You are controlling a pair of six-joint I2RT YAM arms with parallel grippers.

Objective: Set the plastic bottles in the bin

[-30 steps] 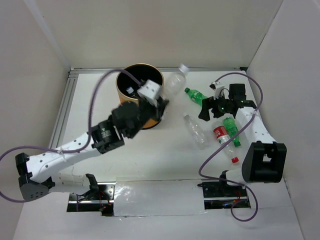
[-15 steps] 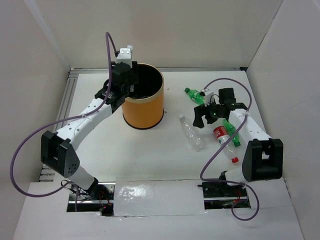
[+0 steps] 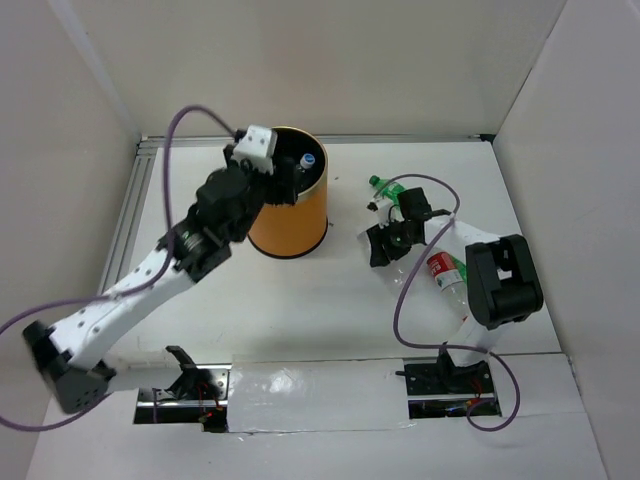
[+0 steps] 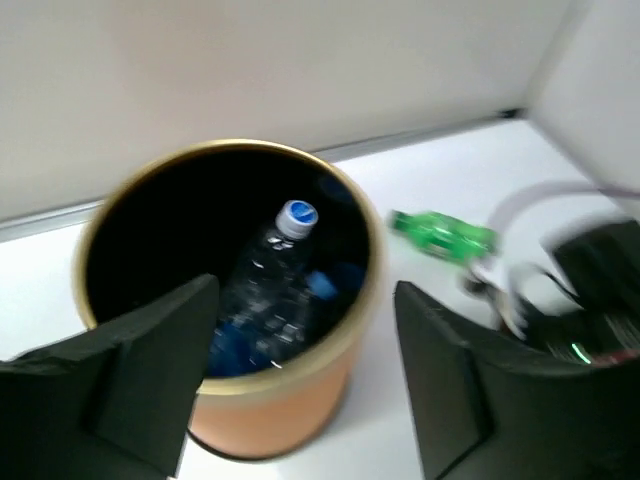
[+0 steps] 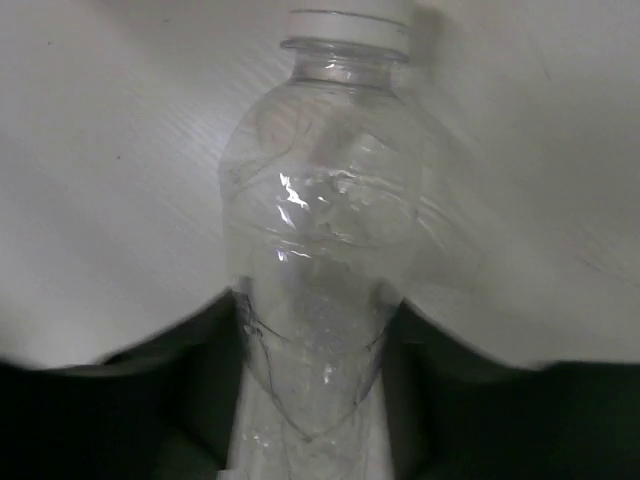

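I count one bin, one blue-capped bottle, one clear bottle, two green bottles, one red-labelled bottle.

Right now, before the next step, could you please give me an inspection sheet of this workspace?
Surface: white table, silver tape along its near edge.
Job's things: orange bin holds a blue-capped bottle; clear bottle, two green bottles and red-labelled bottle lie on the table.
Clutter: nothing seen.
Grippers: left pincer open above the bin; right pincer shut on the clear bottle.
Cables: purple cables loop from both arms.
Surroundings: white walls on three sides.
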